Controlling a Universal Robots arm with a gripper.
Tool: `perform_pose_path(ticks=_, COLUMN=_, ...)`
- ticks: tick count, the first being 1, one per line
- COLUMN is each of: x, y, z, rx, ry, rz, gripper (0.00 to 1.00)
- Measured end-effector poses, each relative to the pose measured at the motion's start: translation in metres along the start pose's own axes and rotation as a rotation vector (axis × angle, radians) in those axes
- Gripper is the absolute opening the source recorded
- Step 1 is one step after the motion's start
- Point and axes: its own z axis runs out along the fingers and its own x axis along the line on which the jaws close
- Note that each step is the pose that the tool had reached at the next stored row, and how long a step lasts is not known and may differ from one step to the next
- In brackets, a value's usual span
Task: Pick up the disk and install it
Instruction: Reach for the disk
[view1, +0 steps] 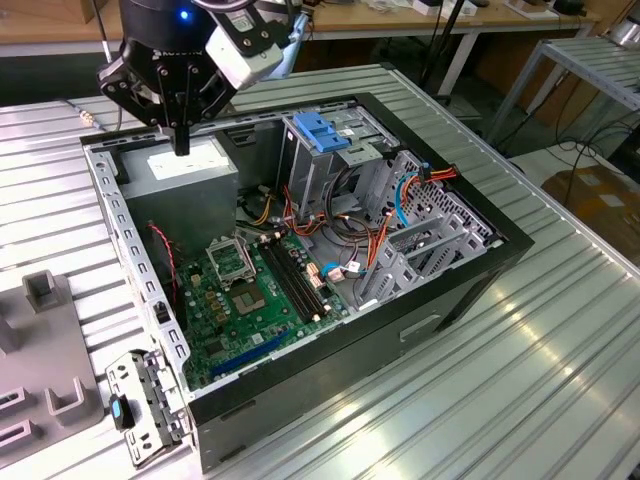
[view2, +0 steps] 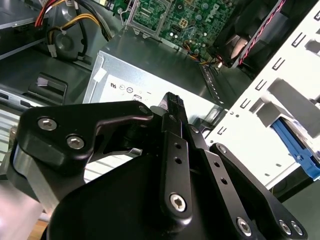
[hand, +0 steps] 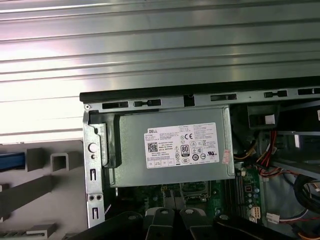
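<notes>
Robot claw (view1: 182, 146), fingers pressed together and holding nothing, hangs over the grey power supply box (view1: 185, 165) inside the open computer case (view1: 500, 245) on the ribbed metal desk (view1: 560, 380). In the first wrist view, what may be the disk (hand: 11, 160), seen as a blue strip, lies in the grey fixture (hand: 50, 165) beside the case, well apart from the claw.

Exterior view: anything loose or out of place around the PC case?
Yes: a small perforated silver metal bracket with a blue clip sits outside the open black computer case, lying askew beside its corner at the exterior view's left. Inside the case, nothing looks spilled or damaged.
</notes>
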Motion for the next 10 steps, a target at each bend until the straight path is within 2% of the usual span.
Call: perform_pose_path(ticks=10, x=0.0024, y=-0.0002, z=0.0007, rx=0.0004, ry=0.0045, rz=0.0, gripper=0.11)
